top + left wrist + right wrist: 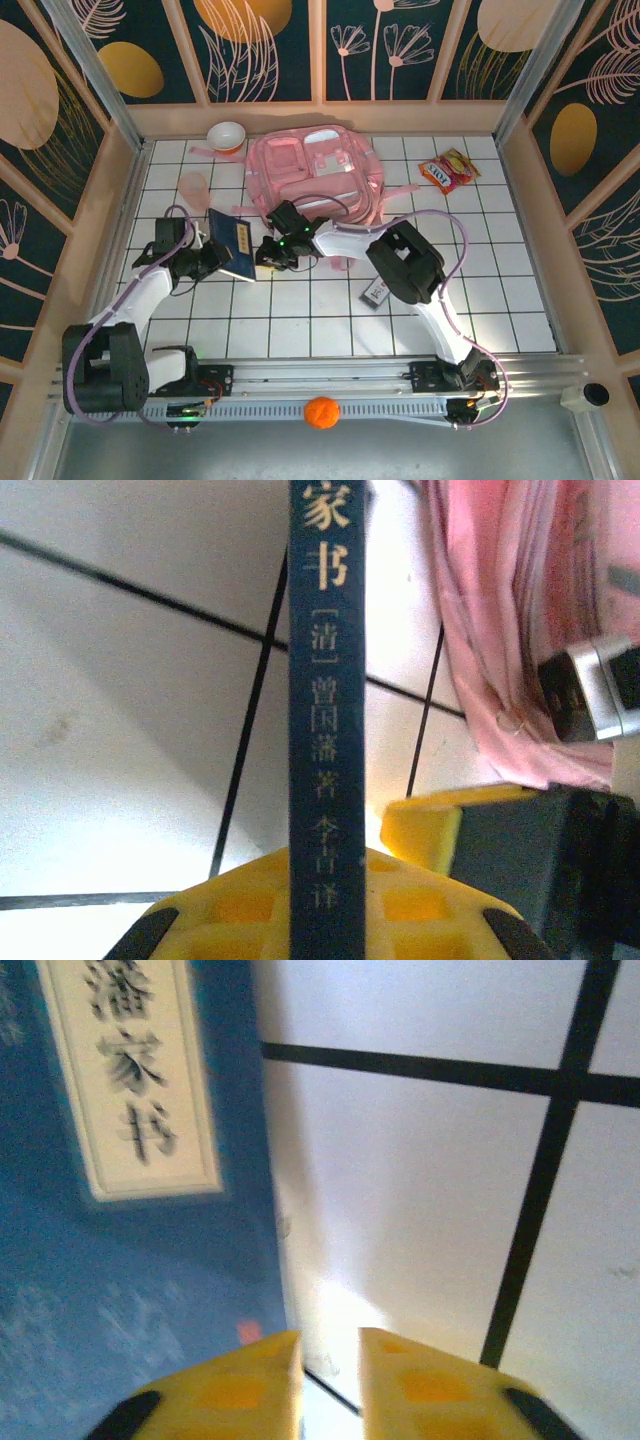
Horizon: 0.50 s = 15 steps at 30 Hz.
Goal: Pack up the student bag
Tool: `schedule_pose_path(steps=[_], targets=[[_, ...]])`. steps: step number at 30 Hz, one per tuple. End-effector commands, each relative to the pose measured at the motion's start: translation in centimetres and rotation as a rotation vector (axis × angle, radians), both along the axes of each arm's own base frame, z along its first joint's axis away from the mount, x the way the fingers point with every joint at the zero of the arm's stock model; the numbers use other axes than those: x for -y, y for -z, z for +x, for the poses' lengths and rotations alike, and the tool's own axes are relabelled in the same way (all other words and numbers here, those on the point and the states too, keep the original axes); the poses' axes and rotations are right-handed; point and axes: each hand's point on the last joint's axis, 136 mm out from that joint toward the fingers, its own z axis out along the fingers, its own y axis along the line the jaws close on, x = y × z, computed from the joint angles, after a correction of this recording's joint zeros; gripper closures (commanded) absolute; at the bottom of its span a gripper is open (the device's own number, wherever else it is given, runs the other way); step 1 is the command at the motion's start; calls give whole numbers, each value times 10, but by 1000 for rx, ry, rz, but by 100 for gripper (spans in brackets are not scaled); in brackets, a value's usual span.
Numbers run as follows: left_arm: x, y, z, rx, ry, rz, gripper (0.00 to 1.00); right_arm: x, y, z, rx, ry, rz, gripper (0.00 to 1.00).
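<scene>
The left claw [327, 905] is shut tight on a blue book [325, 680]. Its yellow fingers [225, 915] press the thin spine of the book from both sides. The book stands up on its edge on the white bench [500, 290]. Gold writing runs down the spine.

The right claw [330, 1360] is just beside the book, on the other side from the left claw. Its two yellow fingers [240, 1385] have a small gap between them. Nothing is in the gap, so this claw is a little bit open and holds nothing. The blue cover of the book, with a pale label on it, is just to the left of these fingers.

The student bag [310, 170] is big, pink and soft. It lies flat on the bench just past the right claw, away from the arm bases. From the left claw, it is past the book and to the right.

A pale bowl [226, 135] and a small pink cup [193, 185] sit past the left claw, near the bag. A red snack pack [450, 170] is well apart from both claws, far off to the right.
</scene>
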Motion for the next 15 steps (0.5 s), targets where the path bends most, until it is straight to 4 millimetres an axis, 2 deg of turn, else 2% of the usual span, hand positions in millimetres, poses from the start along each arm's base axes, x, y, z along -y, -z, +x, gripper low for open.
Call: schedule_pose_path(steps=[1, 3, 4, 6, 8, 10, 12, 13, 14, 15], targets=[[-16, -53, 20, 160, -19, 118, 100, -4, -90, 21, 175, 37, 168, 69], [-13, -83, 26, 262, 7, 126, 100, 0, -121, 25, 248, 52, 209, 65], [-6, -100, 27, 329, 45, 104, 100, 6, -141, 26, 305, 63, 227, 63], [16, -134, 26, 454, 150, 13, 100, 17, -167, 28, 390, 82, 244, 60], [37, -167, 22, 569, 237, -99, 100, 36, -192, 28, 491, 101, 259, 57], [53, -200, 14, 677, 307, -213, 100, 58, -227, 26, 615, 126, 294, 54], [62, -226, 5, 763, 356, -278, 100, 80, -243, 24, 711, 153, 306, 52], [67, -238, -1, 804, 387, -304, 100, 95, -260, 20, 771, 167, 337, 51], [70, -247, -6, 834, 413, -320, 100, 103, -265, 18, 803, 173, 350, 50], [74, -257, -13, 865, 447, -338, 100, 116, -282, 12, 869, 176, 396, 47]])
